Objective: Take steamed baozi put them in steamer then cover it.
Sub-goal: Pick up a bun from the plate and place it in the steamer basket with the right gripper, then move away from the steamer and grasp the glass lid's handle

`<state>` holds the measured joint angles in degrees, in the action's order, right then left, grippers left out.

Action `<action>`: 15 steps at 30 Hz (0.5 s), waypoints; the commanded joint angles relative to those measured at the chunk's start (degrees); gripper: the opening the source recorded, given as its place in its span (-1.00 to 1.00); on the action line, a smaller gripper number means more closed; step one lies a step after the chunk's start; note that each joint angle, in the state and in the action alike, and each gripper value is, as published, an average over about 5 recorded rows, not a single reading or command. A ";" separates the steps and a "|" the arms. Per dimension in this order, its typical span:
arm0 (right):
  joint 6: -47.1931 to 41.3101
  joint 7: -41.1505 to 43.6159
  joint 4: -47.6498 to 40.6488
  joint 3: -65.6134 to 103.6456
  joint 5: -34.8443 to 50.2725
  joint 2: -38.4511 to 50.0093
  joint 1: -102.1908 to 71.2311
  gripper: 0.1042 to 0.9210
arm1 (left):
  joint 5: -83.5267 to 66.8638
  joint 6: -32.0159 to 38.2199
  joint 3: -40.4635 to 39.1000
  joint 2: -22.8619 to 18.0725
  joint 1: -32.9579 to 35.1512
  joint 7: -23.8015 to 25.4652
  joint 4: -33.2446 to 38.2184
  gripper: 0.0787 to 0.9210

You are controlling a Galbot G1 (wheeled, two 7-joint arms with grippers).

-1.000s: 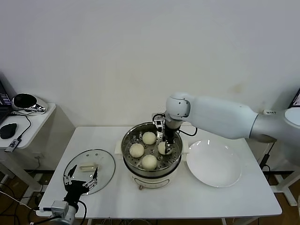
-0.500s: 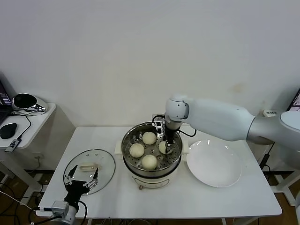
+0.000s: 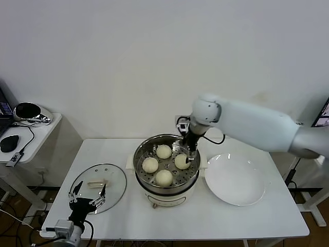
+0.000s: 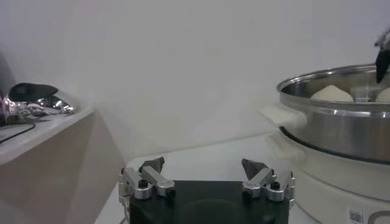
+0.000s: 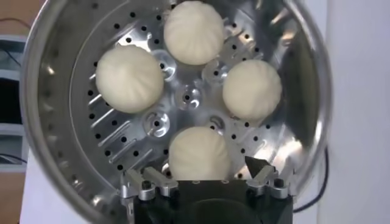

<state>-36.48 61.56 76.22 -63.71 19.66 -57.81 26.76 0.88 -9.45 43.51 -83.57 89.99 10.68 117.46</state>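
Right gripper has let go and lifted, jaws spread above the fourth baozi in the steamer; cover next, near the left gripper's spread jaws.

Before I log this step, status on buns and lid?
Right gripper open above steamer. Four baozi inside. Cover on table, left gripper open beside it. Only right gripper blocking.

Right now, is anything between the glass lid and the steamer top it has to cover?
Only the right gripper, open above the steamer's right-hand baozi. The cover lies flat on the table to the robot's left, the open left gripper beside it.
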 commanded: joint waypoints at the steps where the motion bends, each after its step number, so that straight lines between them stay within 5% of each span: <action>1: 10.69 -11.35 5.07 19.97 8.54 13.91 -5.43 0.76 | -1.82 -1.59 -0.90 0.51 -0.86 -3.39 -1.38 0.77; 9: 12.85 -40.02 17.25 47.38 20.37 27.62 -29.81 0.76 | -5.36 -3.02 -1.88 0.89 -1.94 -2.59 -0.06 0.77; 15: 20.66 -48.78 22.17 76.66 21.59 30.19 -60.12 0.76 | -4.43 -3.88 -2.92 1.35 -2.69 -2.91 -0.65 0.77</action>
<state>-25.50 35.35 87.94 -29.47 32.96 -38.56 5.39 -2.19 -12.00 41.62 -82.57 88.23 8.51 117.07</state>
